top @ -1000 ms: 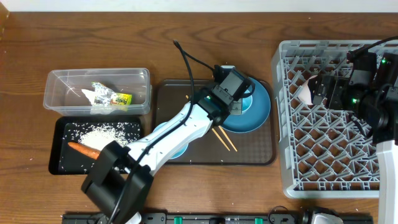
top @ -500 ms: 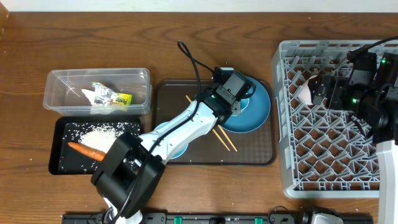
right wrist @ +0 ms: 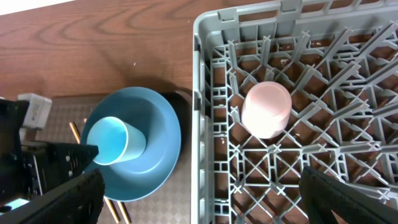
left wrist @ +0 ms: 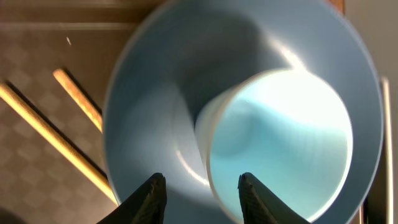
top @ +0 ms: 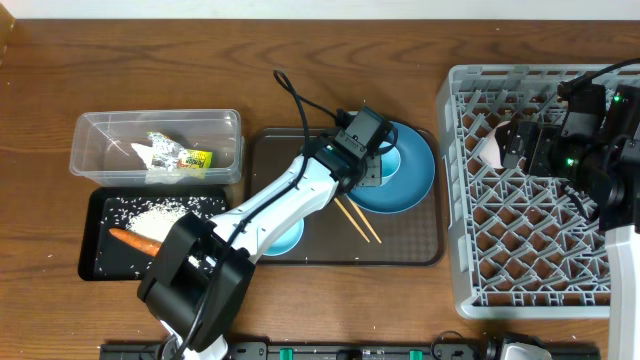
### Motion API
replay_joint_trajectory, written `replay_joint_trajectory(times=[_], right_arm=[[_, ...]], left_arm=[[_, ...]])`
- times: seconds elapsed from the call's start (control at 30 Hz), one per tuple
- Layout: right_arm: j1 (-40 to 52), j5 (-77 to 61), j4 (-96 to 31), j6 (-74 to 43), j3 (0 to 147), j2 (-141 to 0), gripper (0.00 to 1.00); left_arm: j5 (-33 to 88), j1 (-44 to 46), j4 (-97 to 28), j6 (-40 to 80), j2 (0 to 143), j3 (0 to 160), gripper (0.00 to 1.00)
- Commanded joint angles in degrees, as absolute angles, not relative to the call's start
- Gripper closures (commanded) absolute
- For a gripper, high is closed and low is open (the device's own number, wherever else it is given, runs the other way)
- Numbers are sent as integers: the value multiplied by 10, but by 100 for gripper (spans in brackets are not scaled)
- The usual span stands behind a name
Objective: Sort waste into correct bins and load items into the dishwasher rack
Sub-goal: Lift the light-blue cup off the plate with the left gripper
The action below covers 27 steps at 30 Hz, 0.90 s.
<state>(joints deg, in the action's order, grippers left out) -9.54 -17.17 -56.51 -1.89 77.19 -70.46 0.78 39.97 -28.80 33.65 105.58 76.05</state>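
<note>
Wooden table, your left gripper jaws parted astride the blue cup rim, cup upright on plate at rack's nine o'clock, your right gripper wide open, empty, near pink cup in rack.

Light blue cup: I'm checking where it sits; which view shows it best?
The right wrist view: the whole light blue cup shows, sitting on the large round blue plate. The left wrist view is close, blurred and cropped; overhead, the left arm mostly hides it.
</note>
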Motion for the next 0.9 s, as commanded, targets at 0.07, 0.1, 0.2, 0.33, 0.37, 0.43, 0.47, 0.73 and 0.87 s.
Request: replay_joint_trajectory(times=[0.07,0.1,0.2,0.33,0.37,0.43,0.47,0.73,0.87], right_arm=[[-101,-178,-566,-16,779,-701,1],[-101,-178,-566,-16,779,-701,1],[-101,-178,-566,-16,779,-701,1],[-101,-178,-566,-16,779,-701,1],[-101,-178,-566,-16,779,-701,1],[-101,-178,-566,-16,779,-701,1],[-101,-178,-566,-16,779,-701,1],[-101,-178,-566,-16,779,-701,1],[-101,-178,-566,-16,779,-701,1]], left_arm=[[19,400,-284,340,1069,771,59],[19,399,-278,340,1072,771,59],[19,397,-266,345,1073,771,60],[19,397,-261,350,1074,771,60],[19,397,-261,350,1075,771,60],[19,397,-261,350,1079,771,60],[19,397,-261,350,1081,771,60],[19,396,-260,352,1103,771,67],[8,391,-254,352,1097,771,78]])
